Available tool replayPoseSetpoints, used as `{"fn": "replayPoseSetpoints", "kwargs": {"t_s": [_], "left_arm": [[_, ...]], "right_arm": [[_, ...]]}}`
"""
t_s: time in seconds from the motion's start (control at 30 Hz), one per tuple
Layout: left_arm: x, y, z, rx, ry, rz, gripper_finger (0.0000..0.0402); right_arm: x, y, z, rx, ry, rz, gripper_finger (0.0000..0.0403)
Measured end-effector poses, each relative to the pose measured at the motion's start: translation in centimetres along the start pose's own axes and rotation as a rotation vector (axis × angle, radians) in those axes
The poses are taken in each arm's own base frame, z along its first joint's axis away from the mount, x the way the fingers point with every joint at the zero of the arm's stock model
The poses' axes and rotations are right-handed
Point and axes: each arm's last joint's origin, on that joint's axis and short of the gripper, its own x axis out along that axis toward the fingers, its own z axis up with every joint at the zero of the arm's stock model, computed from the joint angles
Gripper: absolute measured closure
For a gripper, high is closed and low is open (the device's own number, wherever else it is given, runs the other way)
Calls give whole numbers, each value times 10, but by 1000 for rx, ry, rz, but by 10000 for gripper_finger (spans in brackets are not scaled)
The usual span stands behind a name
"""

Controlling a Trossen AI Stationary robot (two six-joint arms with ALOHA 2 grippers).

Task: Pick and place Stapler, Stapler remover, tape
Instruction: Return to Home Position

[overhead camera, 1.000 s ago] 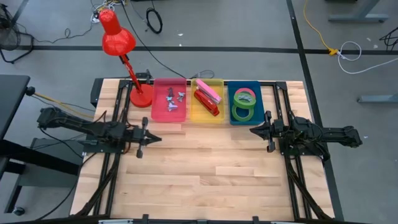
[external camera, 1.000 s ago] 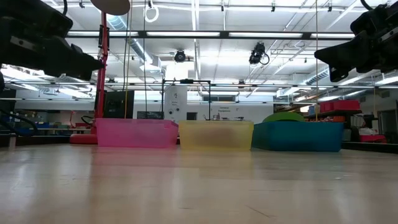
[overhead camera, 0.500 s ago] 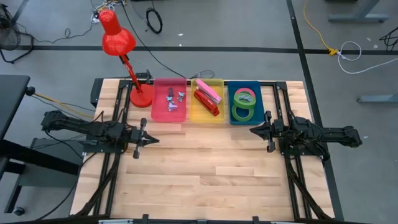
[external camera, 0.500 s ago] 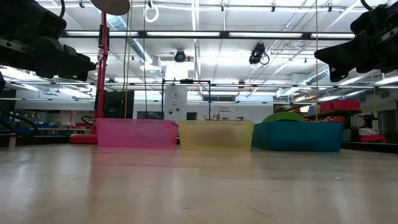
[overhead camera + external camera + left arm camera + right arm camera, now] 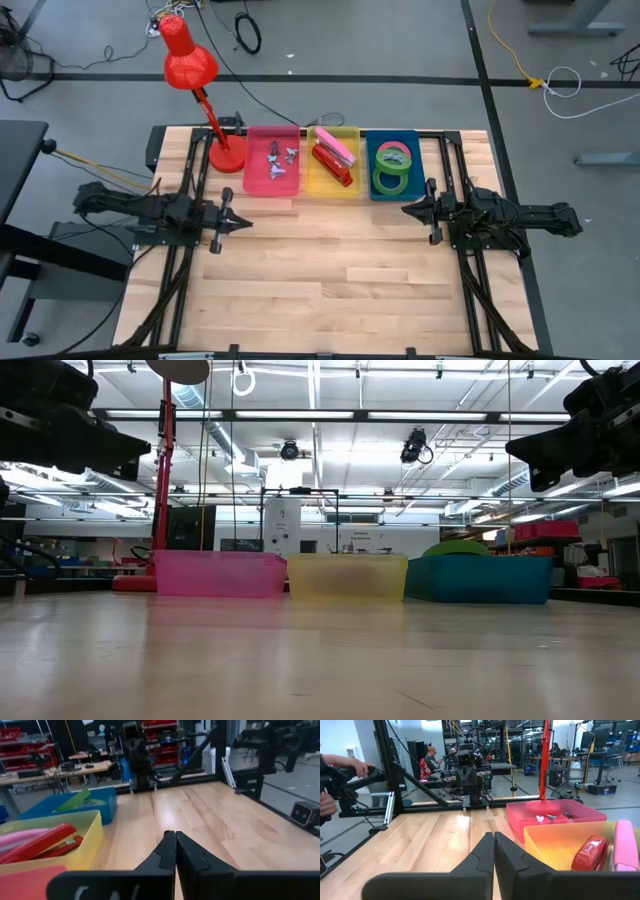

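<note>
Looks finished: sorted by kind along the far edge of the pale wooden surface [image 5: 330,270], with small metal staple removers [image 5: 278,160] in the left pink plastic bin [image 5: 258,185], red and pink staplers [image 5: 330,163] in the middle yellow plastic bin [image 5: 318,186], green and red-pink tape rings [image 5: 393,169] in the right blue plastic bin [image 5: 394,133]. Holds the left claw [image 5: 246,222] clenched on nothing, lifted, pointing right near the pink bin. Holds the right claw [image 5: 405,210] clenched and bare, pointing left near the blue bin, likely resting.

Along my table's [image 5: 330,290] far edge, left to right: the lamp [image 5: 226,158], then three bins [image 5: 322,186] side by side, holding staple removers [image 5: 277,160], staplers [image 5: 334,160], tape rings [image 5: 394,168].
</note>
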Motion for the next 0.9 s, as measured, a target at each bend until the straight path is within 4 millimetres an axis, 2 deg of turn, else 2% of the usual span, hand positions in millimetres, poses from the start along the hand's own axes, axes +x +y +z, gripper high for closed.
{"fn": "replayPoseSetpoints", "kwargs": {"t_s": [0.3,0.9], "left_arm": [[-5,1,5,23,-67,11,398],[-6,1,7,15,-93,13,398]], "right_arm": [[0,0,0,0,0,0,387],[0,0,0,0,0,0,387]]}}
